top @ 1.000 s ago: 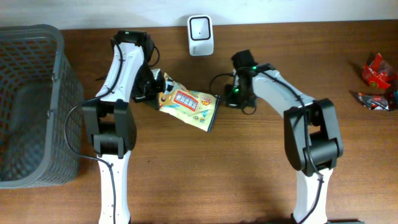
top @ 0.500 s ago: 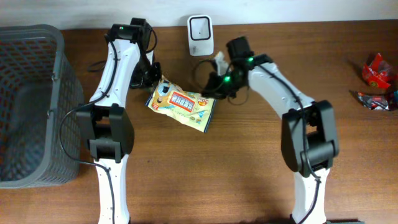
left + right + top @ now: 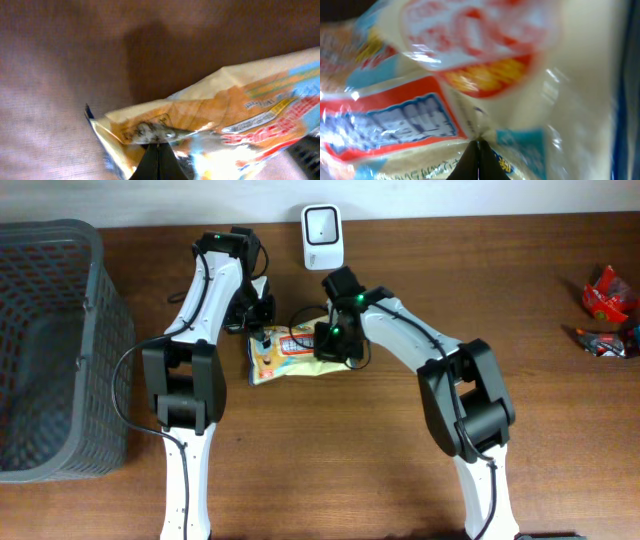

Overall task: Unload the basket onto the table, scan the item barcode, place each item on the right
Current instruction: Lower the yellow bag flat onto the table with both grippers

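1. Closest in, the left gripper [image 3: 158, 148] is clamped tight on the printed film just in from the end seam of the snack bag [image 3: 225, 112]. Its fingertips meet on the foil at 6 o'clock in the wrist view.
2. The right gripper [image 3: 479, 146] is likewise closed on the bag, pinching the film at the other end. The pack fills that whole view.
3. The bag is glossy and cream-yellow, with orange and light-blue patches. A red panel carries white lettering edged in blue — too blurred for me to read. I cannot tell whether a barcode faces any camera.
4. From overhead I count one bag, held between the two grippers over the brown table [image 3: 400, 450]. The left gripper is at its 10 o'clock corner and the right at its 3 o'clock end. I cannot tell whether the bag touches the wood.
5. One white scanner [image 3: 322, 223] stands at 12 o'clock from the bag, near the far table edge and apart from the bag.
6. One grey mesh basket [image 3: 50, 227] sits well off at 9 o'clock.
7. Two red wrapped items [image 3: 608, 293] lie well away at 3 o'clock — right by the table's edge.
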Available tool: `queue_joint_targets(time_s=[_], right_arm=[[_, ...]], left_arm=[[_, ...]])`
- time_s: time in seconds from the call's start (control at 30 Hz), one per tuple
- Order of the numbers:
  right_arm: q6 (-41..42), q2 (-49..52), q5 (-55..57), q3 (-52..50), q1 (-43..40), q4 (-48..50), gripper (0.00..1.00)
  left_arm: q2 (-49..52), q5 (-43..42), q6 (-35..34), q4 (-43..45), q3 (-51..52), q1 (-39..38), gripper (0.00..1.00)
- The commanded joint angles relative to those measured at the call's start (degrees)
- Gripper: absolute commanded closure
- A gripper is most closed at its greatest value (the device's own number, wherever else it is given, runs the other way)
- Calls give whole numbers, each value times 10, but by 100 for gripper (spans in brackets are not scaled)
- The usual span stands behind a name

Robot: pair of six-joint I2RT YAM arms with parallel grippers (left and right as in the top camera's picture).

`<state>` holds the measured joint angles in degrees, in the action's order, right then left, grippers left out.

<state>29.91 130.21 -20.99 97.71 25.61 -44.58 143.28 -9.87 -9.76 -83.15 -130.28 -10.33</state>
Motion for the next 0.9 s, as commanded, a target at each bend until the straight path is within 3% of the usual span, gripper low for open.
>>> queue_joint_targets(time_s=[0.0, 0.17, 0.3, 0.47, 0.63, 0.73, 0.87], right_arm=[[-14, 11, 93, -9, -42, -30, 96], [-21, -31, 92, -9, -53, -91, 96], [-10, -80, 90, -9, -35, -72, 96], [-10, -81, 26, -6, -52, 38, 96], [-9, -59, 26, -7, -50, 49, 96], [0, -8, 49, -7, -46, 57, 96], [42, 40, 148, -7, -47, 39, 96]], left_arm=[[8, 75, -53, -31, 5, 3, 100], [1, 97, -68, -65, -35, 7, 100], [-4, -5, -55, -136, -135, -1, 100], [-4, -35, -35, -113, -47, -40, 100], [-4, -71, -39, -58, 31, -45, 100], [-3, -14, -47, -20, 79, -45, 100], [-4, 161, -100, -19, 90, -35, 100]])
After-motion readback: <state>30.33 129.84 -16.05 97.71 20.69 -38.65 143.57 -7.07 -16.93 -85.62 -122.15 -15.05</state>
